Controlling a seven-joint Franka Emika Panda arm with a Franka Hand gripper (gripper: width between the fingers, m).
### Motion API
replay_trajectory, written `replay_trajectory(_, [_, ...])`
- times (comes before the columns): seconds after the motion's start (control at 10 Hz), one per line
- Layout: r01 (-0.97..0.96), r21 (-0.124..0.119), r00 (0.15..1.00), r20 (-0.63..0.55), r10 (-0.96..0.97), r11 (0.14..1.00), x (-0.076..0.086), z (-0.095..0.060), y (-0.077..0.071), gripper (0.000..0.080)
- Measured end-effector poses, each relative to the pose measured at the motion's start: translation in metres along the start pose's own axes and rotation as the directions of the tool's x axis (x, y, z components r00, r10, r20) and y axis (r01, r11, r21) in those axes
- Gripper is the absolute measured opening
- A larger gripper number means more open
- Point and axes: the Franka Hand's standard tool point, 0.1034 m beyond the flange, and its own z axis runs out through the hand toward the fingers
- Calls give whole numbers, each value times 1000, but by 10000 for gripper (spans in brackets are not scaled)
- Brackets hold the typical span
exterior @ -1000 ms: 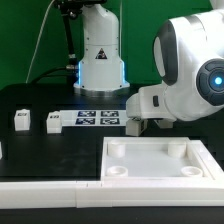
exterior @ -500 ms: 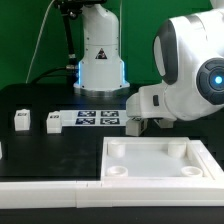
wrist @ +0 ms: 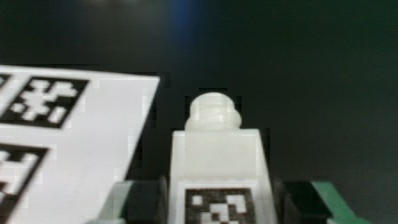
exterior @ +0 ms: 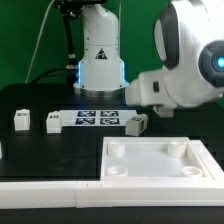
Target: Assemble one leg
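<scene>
Now the arm has risen, uncovering the leg beside the marker board; the fingers are clear of it, and it rests on the tabletop.

A black tabletop is seen, with the marker board laid flat near its middle. To the exterior view's left of that board, two small white posts are stood apart: an outer post and an inner post. The leg is found just beside the board's other end; it rests on the surface. A large white tray is laid at the front.
</scene>
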Motion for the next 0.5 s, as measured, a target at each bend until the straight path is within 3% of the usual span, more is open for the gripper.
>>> replay_trajectory(0.3, [2, -2, 999, -47, -2, 1000, -18, -24, 1, 288])
replay_trajectory(0.5, [2, -3, 999, -36, -2, 1000, -17, -19, 1, 288])
